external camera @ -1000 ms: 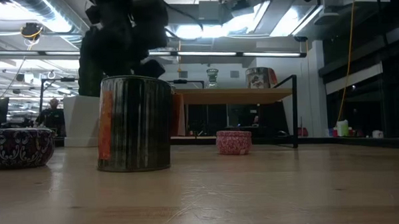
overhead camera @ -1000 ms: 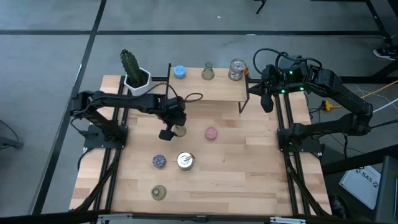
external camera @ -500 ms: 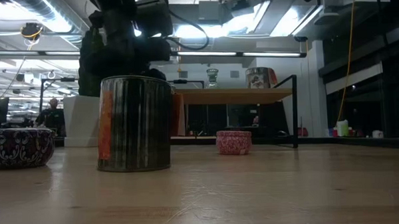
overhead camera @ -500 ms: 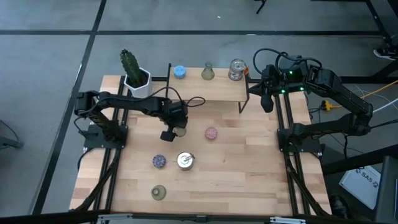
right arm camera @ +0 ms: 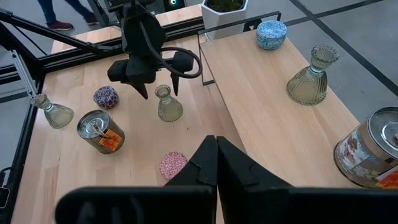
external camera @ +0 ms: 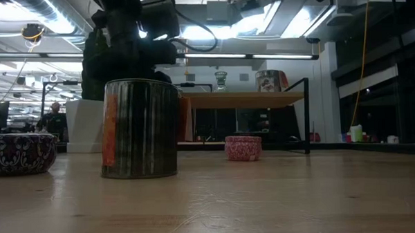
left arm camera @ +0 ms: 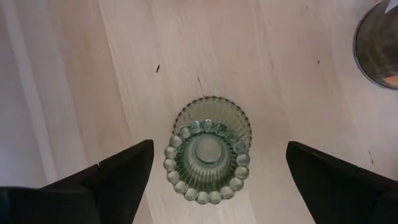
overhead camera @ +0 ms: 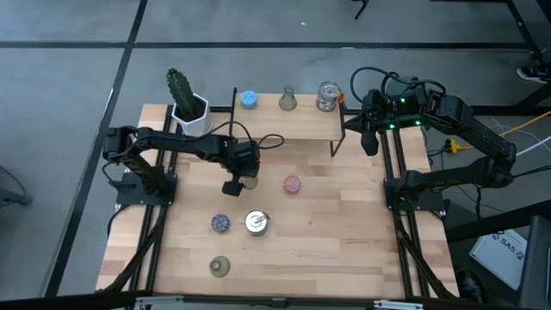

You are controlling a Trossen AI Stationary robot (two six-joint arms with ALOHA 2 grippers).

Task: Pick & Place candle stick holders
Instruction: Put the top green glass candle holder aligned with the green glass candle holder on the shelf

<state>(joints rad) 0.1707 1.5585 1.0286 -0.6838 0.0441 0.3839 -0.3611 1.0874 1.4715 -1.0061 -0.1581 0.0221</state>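
Left wrist view, frame centre: my left pincer (left arm camera: 214, 180) spread astride green ribbed holder (left arm camera: 208, 152); glassy, slippery, fragile; grip narrow neck.

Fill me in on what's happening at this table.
The left tool hangs open straight above a green glass holder standing on the table, one finger on each side, not gripping it yet. Three holders already sit on the raised shelf; four others wait on the table. The right tool is shut, parked off to the side.
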